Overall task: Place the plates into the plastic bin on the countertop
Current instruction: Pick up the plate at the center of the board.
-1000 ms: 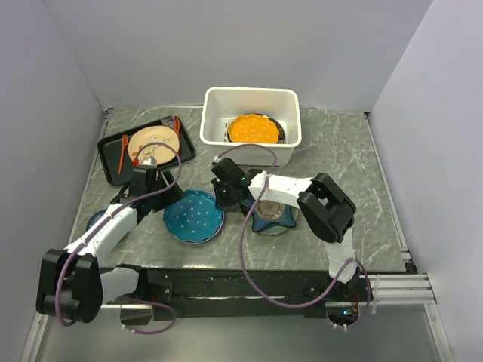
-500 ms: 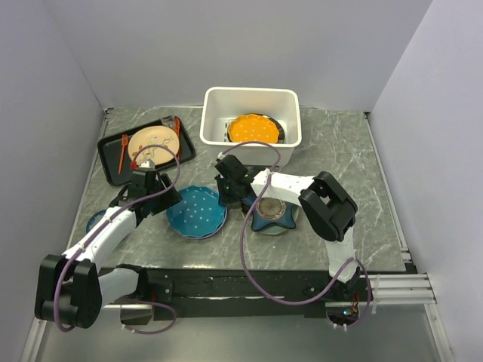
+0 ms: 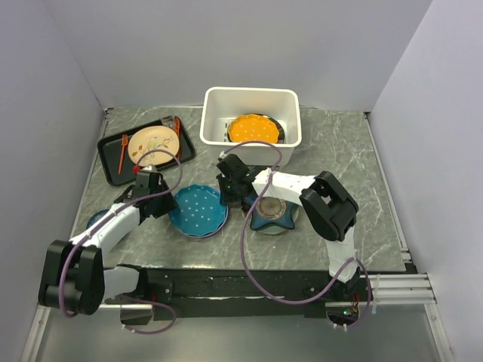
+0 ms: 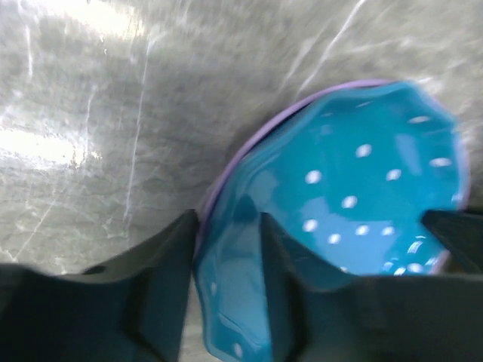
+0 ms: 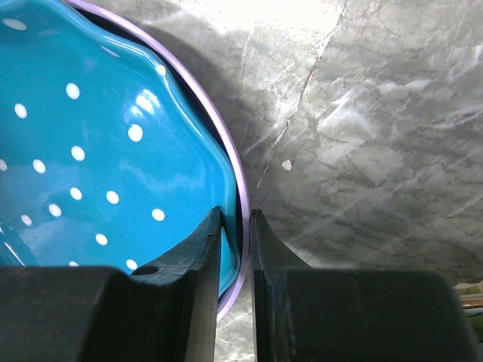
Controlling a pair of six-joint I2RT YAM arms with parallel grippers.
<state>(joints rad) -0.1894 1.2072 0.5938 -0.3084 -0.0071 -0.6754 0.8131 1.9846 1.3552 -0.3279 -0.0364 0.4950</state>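
Observation:
A blue dotted plate (image 3: 198, 211) lies on the countertop (image 3: 339, 158), stacked on a lavender-rimmed plate (image 5: 228, 147). My left gripper (image 3: 167, 204) straddles its left rim; in the left wrist view the gripper (image 4: 226, 226) has one finger outside the rim and one inside on the blue dotted plate (image 4: 362, 196), not yet closed on the rim. My right gripper (image 3: 229, 197) is shut on the right rim, and the right wrist view shows the gripper (image 5: 235, 219) pinching both rims of the blue dotted plate (image 5: 90, 151). The white plastic bin (image 3: 253, 91) at the back holds an orange plate (image 3: 253, 128).
A navy star-shaped plate (image 3: 273, 215) sits under the right arm's forearm. A black tray (image 3: 113, 170) with a beige plate (image 3: 153, 143) and orange cutlery lies at the back left. A small blue bowl (image 3: 96, 220) is near the left wall.
My left gripper has come down to the blue dotted plate's left rim and narrowed its jaws onto it. The right gripper has stayed clamped on the right rim.

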